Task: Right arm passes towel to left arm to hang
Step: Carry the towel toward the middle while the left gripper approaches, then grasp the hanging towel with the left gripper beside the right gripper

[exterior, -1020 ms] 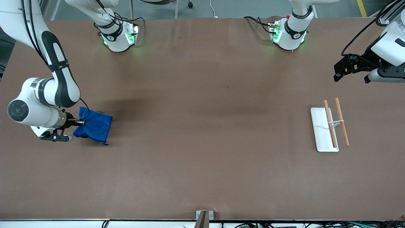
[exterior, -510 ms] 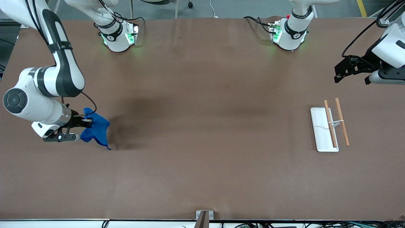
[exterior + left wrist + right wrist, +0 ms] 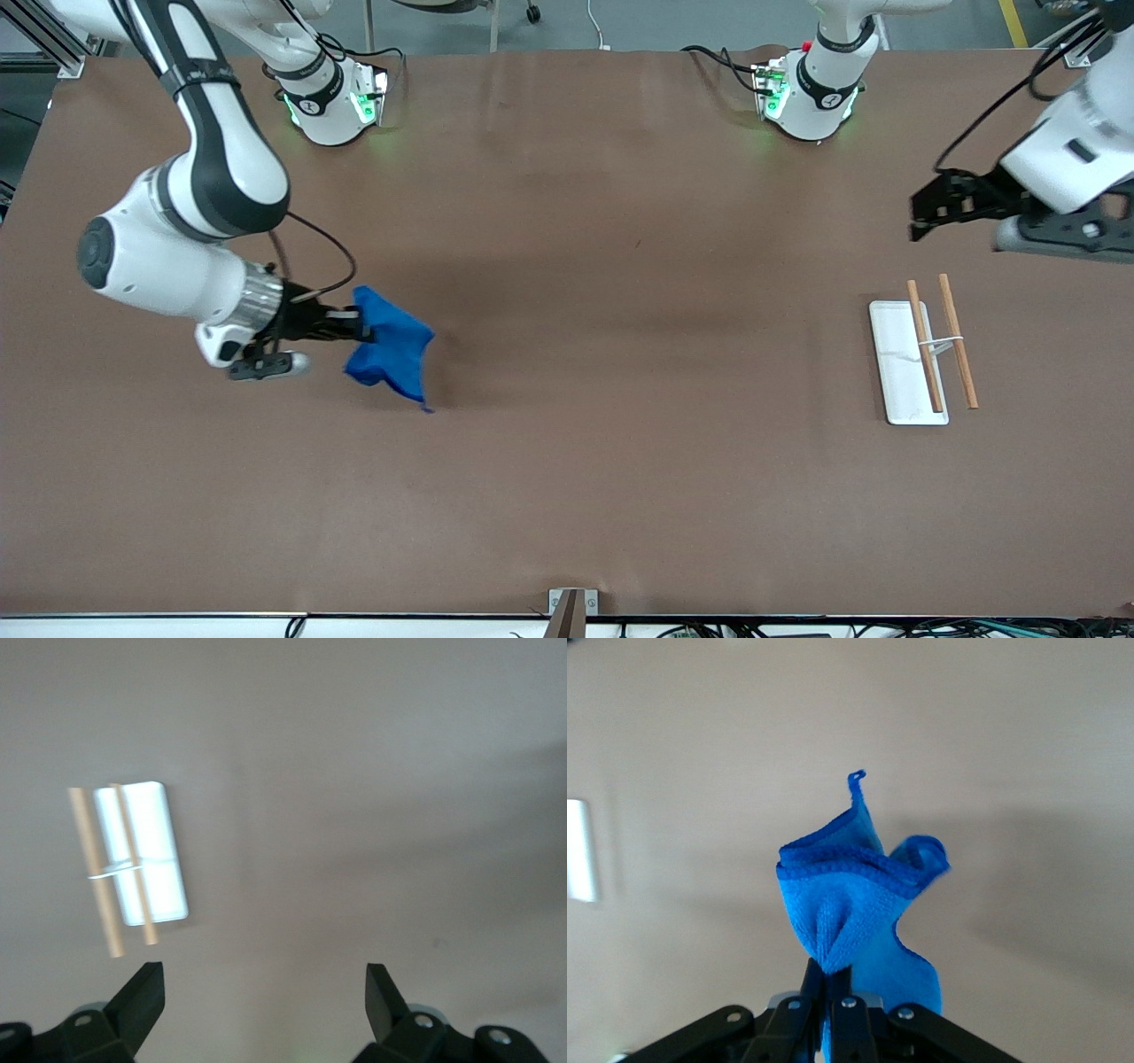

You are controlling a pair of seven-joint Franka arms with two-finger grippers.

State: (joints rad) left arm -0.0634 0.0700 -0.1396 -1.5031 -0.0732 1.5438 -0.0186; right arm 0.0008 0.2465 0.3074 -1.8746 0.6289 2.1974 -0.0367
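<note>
The bright blue towel [image 3: 392,353] hangs bunched from my right gripper [image 3: 361,334], which is shut on one edge and holds it in the air over the brown table [image 3: 567,496] toward the right arm's end. In the right wrist view the towel [image 3: 850,904] droops from the closed fingers [image 3: 833,988], its corner loop sticking out. My left gripper [image 3: 921,213] is open and empty, held in the air over the left arm's end of the table, near the rack. In the left wrist view its gripper [image 3: 264,988] shows two fingers spread wide over bare table.
A white base plate [image 3: 899,372] carrying two wooden rods [image 3: 959,353] lies on the table toward the left arm's end; it also shows in the left wrist view [image 3: 142,855]. The two arm bases [image 3: 332,102] stand at the edge farthest from the front camera.
My right gripper has lifted the towel off the table and carried it toward the table's middle. The left gripper has shifted slightly toward the middle too.
</note>
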